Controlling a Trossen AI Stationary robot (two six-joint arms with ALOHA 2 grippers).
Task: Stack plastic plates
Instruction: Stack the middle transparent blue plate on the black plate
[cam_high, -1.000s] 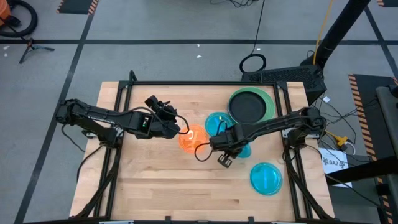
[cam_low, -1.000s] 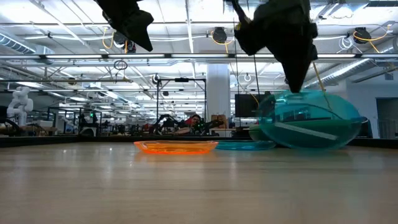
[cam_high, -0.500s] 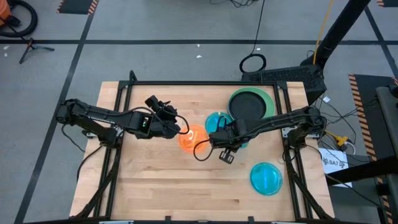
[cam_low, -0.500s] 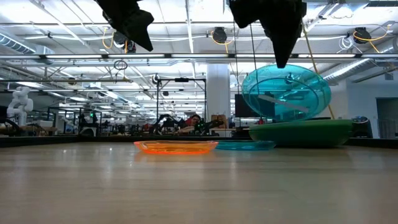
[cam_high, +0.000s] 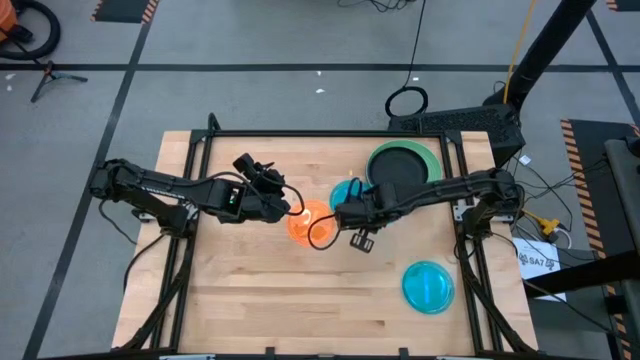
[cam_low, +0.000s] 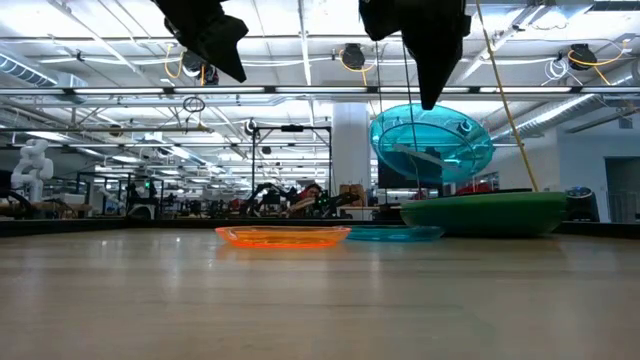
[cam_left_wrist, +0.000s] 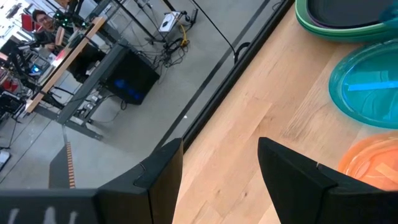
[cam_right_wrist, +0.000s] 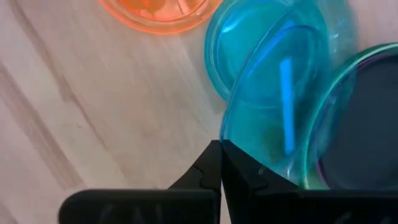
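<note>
1. Your right gripper (cam_right_wrist: 221, 163) is clamped tight on the rim of a cyan plate (cam_low: 432, 140), holding it tilted in the air above the table (cam_high: 250, 300).
2. That lifted plate hangs over another cyan plate (cam_right_wrist: 249, 37) lying flat beside the orange plate (cam_high: 308, 220).
3. Your left gripper (cam_left_wrist: 217, 180) is half open, holds nothing, and hovers just beside the orange plate.
4. The green stack (cam_high: 403, 168) with a dark plate on top sits at the far right of the table.
5. One more cyan plate (cam_high: 428, 286) lies alone near the right front.
</note>
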